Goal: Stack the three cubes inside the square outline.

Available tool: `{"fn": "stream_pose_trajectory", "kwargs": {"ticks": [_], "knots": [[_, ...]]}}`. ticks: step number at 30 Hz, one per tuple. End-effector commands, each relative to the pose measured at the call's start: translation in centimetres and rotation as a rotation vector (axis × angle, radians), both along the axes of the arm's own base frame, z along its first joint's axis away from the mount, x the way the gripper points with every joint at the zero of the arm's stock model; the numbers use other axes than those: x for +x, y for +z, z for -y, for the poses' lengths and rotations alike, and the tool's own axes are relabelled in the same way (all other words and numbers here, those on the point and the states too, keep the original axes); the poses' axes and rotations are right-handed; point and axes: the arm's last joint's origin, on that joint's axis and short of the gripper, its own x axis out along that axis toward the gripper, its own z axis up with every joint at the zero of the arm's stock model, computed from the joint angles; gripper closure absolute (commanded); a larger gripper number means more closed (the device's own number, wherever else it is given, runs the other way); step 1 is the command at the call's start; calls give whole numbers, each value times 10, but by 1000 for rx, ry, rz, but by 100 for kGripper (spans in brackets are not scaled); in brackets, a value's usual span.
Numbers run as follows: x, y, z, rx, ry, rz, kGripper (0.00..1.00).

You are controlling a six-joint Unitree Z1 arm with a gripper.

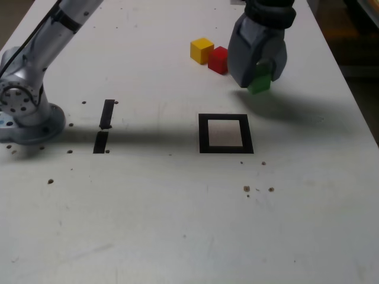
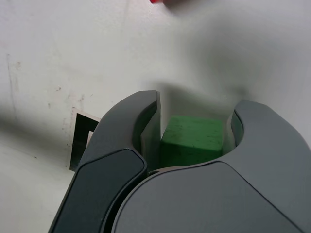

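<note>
Claw (image 2: pixel 197 108) gripping green cube (image 2: pixel 191 141), its fingers a cube's width apart, over the counter (image 1: pixel 142 219).
Likely light and stiff, best taken by opposite flat sides; yellow cube (image 1: pixel 202 51) sits beside red (image 1: pixel 218 60).

In the wrist view, we see the red cube (image 2: pixel 156 1) beyond the gripper (image 2: pixel 193 119) almost wholly cut off by the picture's edge, and the square outline (image 2: pixel 81 137) beside the gripper's finger partly hidden by it.
</note>
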Motion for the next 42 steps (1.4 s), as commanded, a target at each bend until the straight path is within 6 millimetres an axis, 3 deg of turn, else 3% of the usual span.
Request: {"fn": "stream_pose_trajectory", "kwargs": {"ticks": [1,6,10,16,18,23,28,35,38,42], "knots": [[4,-9,1,-6,-17,-16,79],[7,-17,0,-8,-45,-28,75],[8,-20,-1,-5,-67,-32,63],[9,-20,-1,-9,-98,-31,13],[8,-19,-1,-15,-104,-30,3],[4,-7,1,-22,-104,-18,0],[-17,35,-5,33,-85,10,0],[-57,70,-20,136,215,36,0],[-71,71,-27,155,321,32,0],[-81,51,-42,111,395,49,0]]}}
